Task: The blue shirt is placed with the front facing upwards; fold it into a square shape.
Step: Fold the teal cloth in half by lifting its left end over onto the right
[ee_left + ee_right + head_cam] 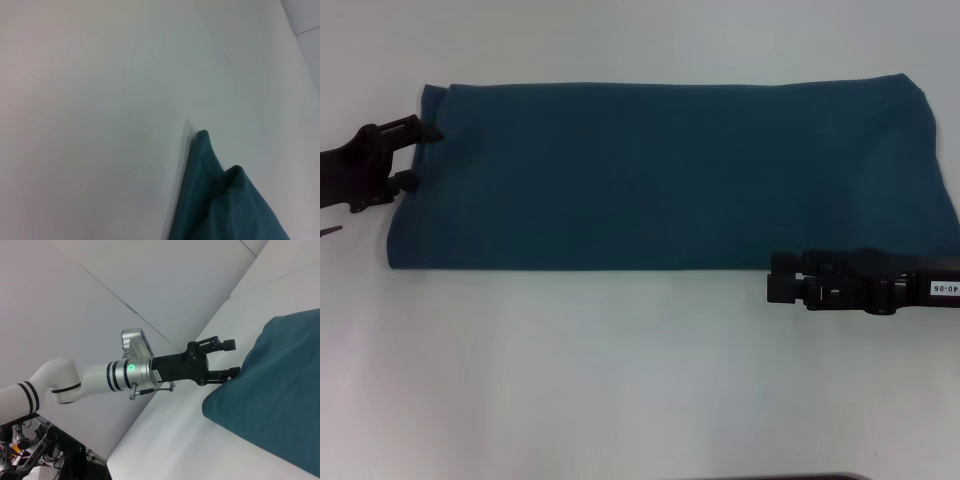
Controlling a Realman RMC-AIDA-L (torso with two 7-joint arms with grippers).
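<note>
two grippers sat at opposite ends of the blue shirt (pixel 670 175), which lay on the white table (pixel 620 380) already folded into a long flat band. its long axis ran from the robot's left to its right across the head view, far edge and near edge roughly parallel, with the right end a little wider than the left. only plain teal cloth faced up; no lettering or label showed on the visible surface.

the left gripper (pixel 415 155) was at the shirt's left short edge, near the far-left corner. its fingers were spread apart, one tip touching or just over the cloth near that corner, the other lower down at the edge; whether any fabric was pinched between them could not be told. from the right wrist view the same left gripper (pixel 231 358) showed its two fingers parted, pointing at the shirt's (pixel 280 390) end, with the lower one at the edge of the cloth. the left wrist view showed only a raised, peaked corner of the shirt (pixel 225 200) over the table.

the right gripper (pixel 782 277) lay at the near edge of the shirt, toward its right end, pointing left along that edge; the gap of its claw could not be told.
</note>
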